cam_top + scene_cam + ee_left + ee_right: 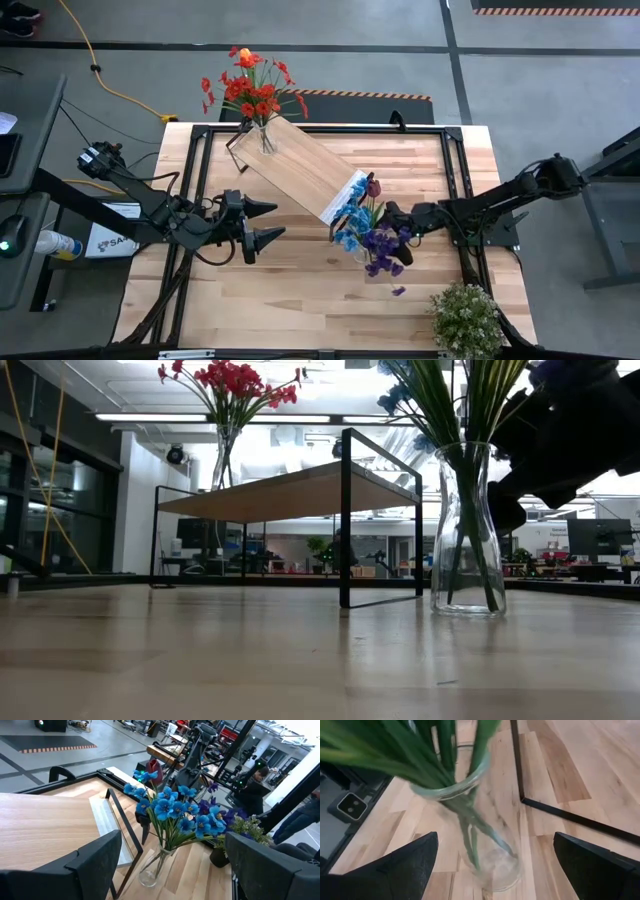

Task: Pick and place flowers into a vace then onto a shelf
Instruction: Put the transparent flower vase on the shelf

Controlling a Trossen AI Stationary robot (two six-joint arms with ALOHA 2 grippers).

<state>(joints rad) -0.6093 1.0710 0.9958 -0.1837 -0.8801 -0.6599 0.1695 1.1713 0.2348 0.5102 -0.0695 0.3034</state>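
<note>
Two risks: right end effector (pixel 492 865), jaws released, straddles glass vase (pixel 480 835); off-centre closure could tip its flowers (pixel 365 235) onto desk (pixel 300 300).

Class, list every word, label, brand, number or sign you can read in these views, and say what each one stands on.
"SA": the only letters legible, dark on a white box beside the table's left edge in the high view; the left arm covers the rest of the word.
Signs and screens in the room behind the shelf in the low view: too small and blurred to read.
Vases, flowers and tabletop: no text visible.
</note>
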